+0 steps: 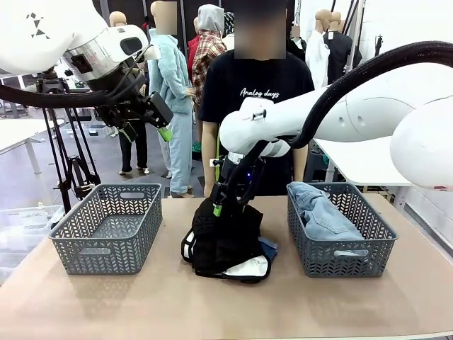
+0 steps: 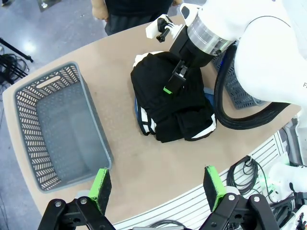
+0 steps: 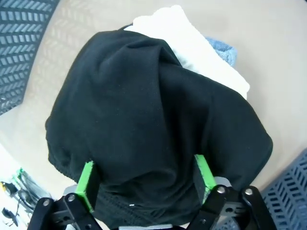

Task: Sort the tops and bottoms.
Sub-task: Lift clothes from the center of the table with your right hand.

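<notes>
Tabletop (image 1: pixel 141 304), tan, bears a central heap, longer from 6 to 12 o'clock: black top (image 1: pixel 219 237) over white top (image 1: pixel 251 268), darker denim (image 1: pixel 269 248) peeking at 3 o'clock. Right gripper (image 3: pixel 144 184) straddles a black fold, fingers spread; left gripper (image 2: pixel 157 186) hangs at 10 o'clock, fingers released. Light denim (image 1: pixel 322 212) lies lengthwise in the 3 o'clock basket (image 1: pixel 368 237); a person (image 1: pixel 258 85) stands at 12.

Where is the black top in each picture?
Front view: black top, middle of the table, right of the empty basket.
Left wrist view: upper middle, right of that basket.
Right wrist view: centre, close up.
Shared landmark: the right claw, open, straddling it.
</notes>
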You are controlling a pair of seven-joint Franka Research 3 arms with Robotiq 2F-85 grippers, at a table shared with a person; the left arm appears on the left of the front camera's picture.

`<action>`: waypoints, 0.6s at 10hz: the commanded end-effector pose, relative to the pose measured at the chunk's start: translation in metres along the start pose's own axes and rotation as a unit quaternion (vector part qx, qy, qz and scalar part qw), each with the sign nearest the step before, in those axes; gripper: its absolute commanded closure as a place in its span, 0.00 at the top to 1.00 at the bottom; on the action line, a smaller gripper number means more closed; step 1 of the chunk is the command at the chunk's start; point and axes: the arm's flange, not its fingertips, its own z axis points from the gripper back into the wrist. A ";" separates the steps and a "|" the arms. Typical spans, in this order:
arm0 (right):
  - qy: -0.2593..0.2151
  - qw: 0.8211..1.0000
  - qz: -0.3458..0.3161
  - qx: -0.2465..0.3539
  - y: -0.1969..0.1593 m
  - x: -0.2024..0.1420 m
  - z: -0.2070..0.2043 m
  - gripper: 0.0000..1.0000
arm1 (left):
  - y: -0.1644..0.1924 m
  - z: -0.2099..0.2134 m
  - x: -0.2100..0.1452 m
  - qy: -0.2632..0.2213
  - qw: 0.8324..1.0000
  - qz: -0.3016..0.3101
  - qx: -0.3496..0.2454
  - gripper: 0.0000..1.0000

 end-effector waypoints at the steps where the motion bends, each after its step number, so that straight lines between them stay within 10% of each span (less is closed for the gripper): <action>1: 0.018 0.999 -0.012 -0.025 0.003 0.003 0.005 0.63 | 0.002 0.001 -0.001 -0.002 1.000 0.001 0.003 1.00; 4: 0.020 0.999 -0.018 -0.022 0.003 0.002 0.005 0.06 | 0.002 0.001 -0.001 -0.002 1.000 0.001 0.003 1.00; 6: 0.024 0.999 -0.019 -0.013 0.003 0.004 0.006 0.00 | 0.002 0.001 -0.001 -0.002 1.000 0.001 0.003 1.00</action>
